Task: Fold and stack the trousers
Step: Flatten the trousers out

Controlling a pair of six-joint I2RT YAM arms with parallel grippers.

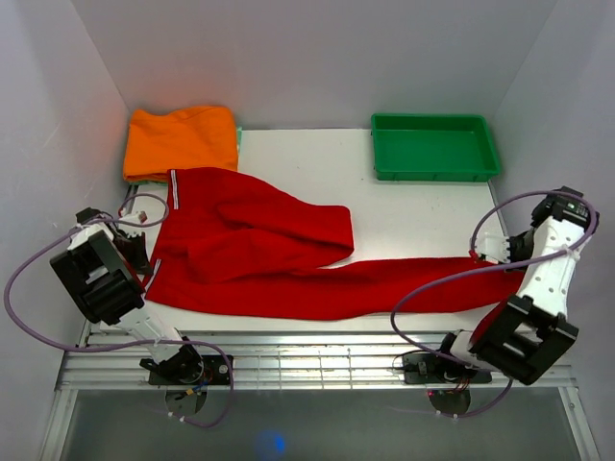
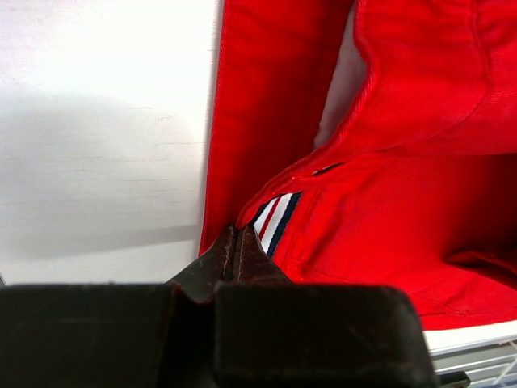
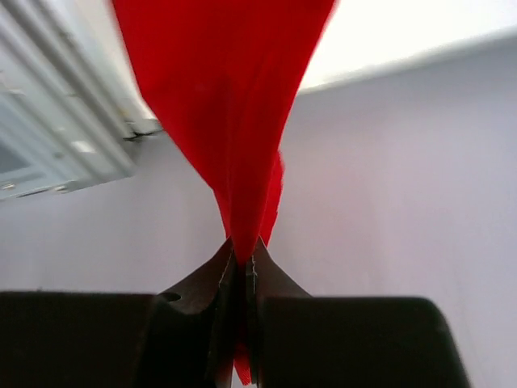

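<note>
Pinching the waistband corner of the red trousers [image 1: 259, 259] with the left gripper [image 2: 235, 246], shut tight right beside the striped tag [image 2: 275, 220], over at 9 o'clock. Clamping a thin bunch of leg hem in the right gripper [image 3: 242, 263], closed hard, at the 3 o'clock edge of the table [image 1: 404, 211]. Stretching one leg taut between the two, with the other flopped crooked across the middle.

Could slip out of that narrow right-hand pinch under too much pull. Could wad the loose leg on any fast sweep. Could nudge the orange stack [image 1: 181, 139] at 11 o'clock. Well apart from the green tray [image 1: 434, 146] at 1 o'clock.
</note>
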